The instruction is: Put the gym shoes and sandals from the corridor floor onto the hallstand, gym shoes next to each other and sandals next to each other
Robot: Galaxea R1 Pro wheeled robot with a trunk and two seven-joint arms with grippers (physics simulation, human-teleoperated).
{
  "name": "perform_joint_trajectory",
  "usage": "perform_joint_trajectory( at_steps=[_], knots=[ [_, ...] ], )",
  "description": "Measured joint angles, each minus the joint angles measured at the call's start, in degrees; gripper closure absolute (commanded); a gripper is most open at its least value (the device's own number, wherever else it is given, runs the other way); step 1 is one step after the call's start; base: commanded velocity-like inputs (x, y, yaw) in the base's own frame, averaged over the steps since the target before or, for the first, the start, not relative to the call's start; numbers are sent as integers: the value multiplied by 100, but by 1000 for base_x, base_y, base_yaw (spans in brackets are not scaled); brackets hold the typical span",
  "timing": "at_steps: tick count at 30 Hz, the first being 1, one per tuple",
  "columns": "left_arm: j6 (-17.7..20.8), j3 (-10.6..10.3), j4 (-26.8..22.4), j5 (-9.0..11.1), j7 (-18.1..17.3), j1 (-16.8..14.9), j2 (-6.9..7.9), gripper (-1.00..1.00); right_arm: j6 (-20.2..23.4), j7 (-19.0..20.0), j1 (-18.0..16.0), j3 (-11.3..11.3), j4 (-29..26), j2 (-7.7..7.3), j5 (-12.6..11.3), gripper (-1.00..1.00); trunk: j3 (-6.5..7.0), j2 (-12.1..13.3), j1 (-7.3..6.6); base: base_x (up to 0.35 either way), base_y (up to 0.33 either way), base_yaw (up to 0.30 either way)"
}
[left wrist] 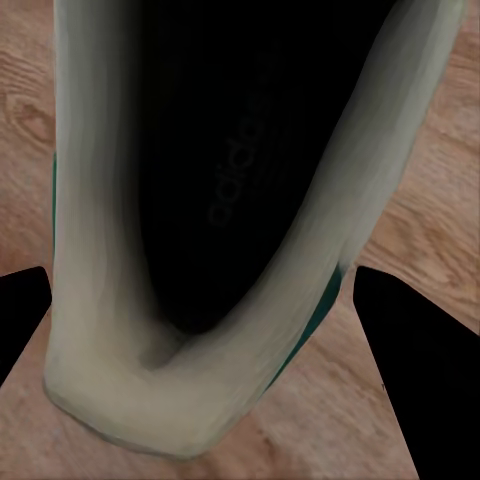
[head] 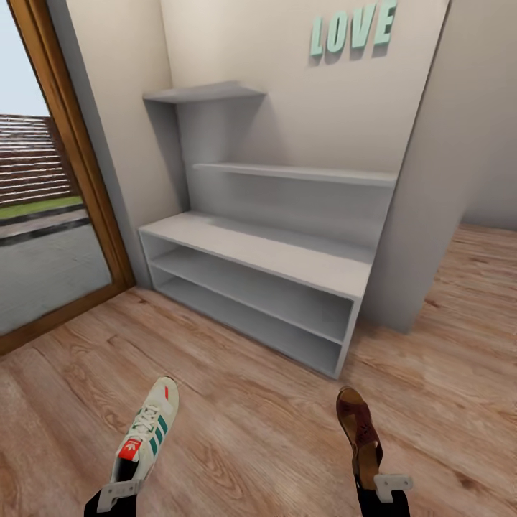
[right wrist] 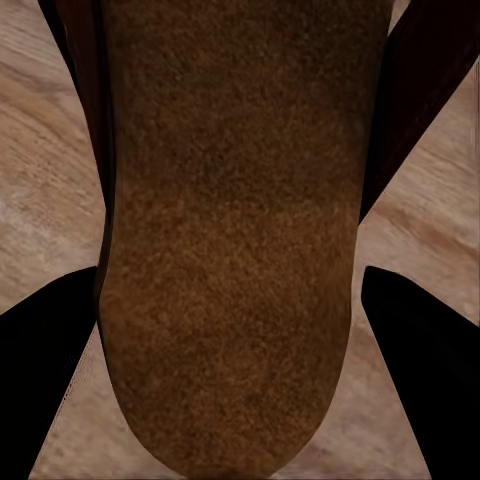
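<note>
One white gym shoe (head: 147, 431) with green stripes and a red tongue tab points away from me at the lower left. My left gripper (head: 118, 492) is shut on its heel, and the left wrist view looks down into the dark inside of that gym shoe (left wrist: 190, 200) between two black fingers (left wrist: 415, 380). One brown sandal (head: 359, 431) points forward at the lower right, with my right gripper (head: 388, 488) shut on its heel. Its tan footbed (right wrist: 230, 250) shows in the right wrist view. The pale grey hallstand (head: 244, 248) stands ahead against the wall, its bench top and shelves bare.
Light wood corridor floor (head: 244, 424) lies between me and the hallstand. A glass door with a wooden frame (head: 72, 158) is at the left. A wall corner (head: 424, 215) juts out beside the rack's right end. Green letters LOVE (head: 352, 29) hang on the wall.
</note>
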Motion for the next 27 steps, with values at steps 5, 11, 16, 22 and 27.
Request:
perform_joint_trajectory(
  at_steps=[5,11,16,22,27],
  knots=[
    [0,0,0,0,0,0,0,100,0,0,0,0,4,0,0,100,-18,0,0,7,333,-289],
    [0,0,0,0,0,0,0,100,0,0,0,0,2,0,0,100,-40,0,-1,72,335,-289],
    [5,0,0,0,0,0,0,100,0,0,0,0,0,0,0,100,-58,0,0,41,335,-289],
    [9,0,0,0,0,0,0,100,0,0,2,0,4,0,0,100,-80,0,0,5,335,-289],
    [9,0,-1,0,0,0,0,100,0,0,0,0,6,0,0,100,-99,0,0,0,335,-289]
  ],
)
